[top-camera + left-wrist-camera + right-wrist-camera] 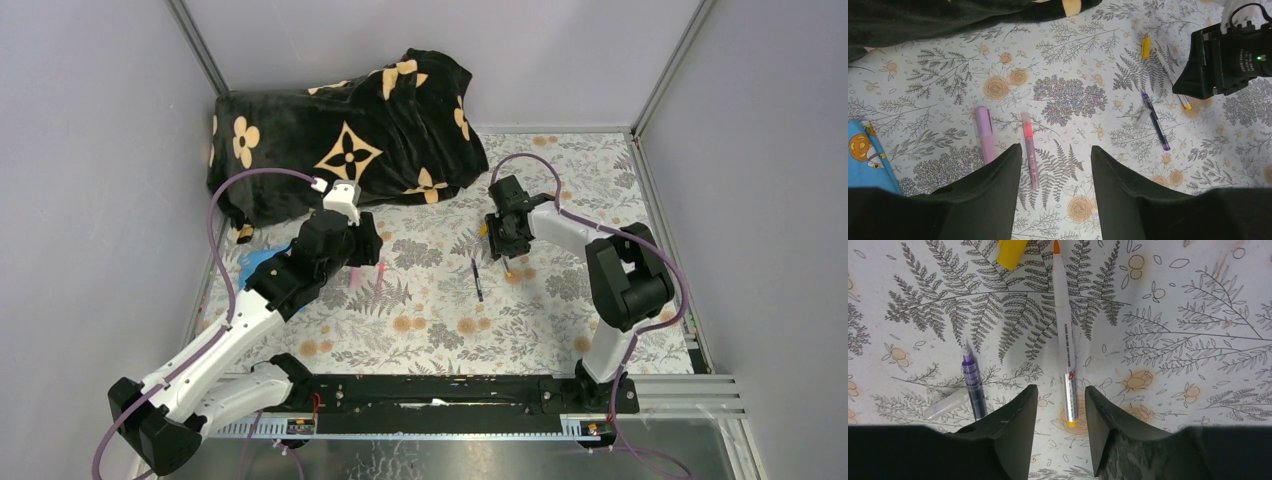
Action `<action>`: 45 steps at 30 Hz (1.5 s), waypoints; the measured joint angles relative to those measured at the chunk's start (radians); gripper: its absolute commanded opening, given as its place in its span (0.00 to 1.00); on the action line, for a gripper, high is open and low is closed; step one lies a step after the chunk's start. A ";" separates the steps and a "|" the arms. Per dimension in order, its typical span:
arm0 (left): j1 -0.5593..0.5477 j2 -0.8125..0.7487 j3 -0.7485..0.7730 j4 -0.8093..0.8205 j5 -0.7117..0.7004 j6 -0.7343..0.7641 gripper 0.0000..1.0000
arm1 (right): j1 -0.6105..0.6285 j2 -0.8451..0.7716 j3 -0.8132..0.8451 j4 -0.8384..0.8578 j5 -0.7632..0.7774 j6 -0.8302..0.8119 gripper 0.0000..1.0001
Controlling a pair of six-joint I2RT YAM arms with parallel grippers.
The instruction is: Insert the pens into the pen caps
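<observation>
A blue card on the flowery tabletop was half hidden by the left pincer. The left arm reached forward, bent and raised. Its pincer was partly open and pinched nothing. A lilac cap and the pink pen lay just in front of it. In the middle lay the dark blue pen, with one end hidden behind a finger. The right arm was folded, pointing down. The right pincer was spread around the white pen, not squeezing it. The yellow cap was cut off at the top.
</observation>
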 measured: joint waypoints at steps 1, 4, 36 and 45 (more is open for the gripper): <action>0.000 -0.001 -0.001 -0.001 0.000 0.000 0.59 | 0.000 0.009 0.002 0.002 0.000 -0.002 0.44; 0.000 -0.002 -0.002 -0.006 0.000 0.000 0.59 | 0.000 0.042 0.007 0.016 0.000 -0.003 0.40; 0.005 -0.079 0.009 0.103 0.166 -0.043 0.67 | -0.004 -0.645 -0.360 0.364 -0.401 0.072 0.00; 0.005 -0.097 0.009 0.272 0.379 -0.062 0.68 | 0.190 -0.726 -0.416 0.676 -0.489 0.256 0.00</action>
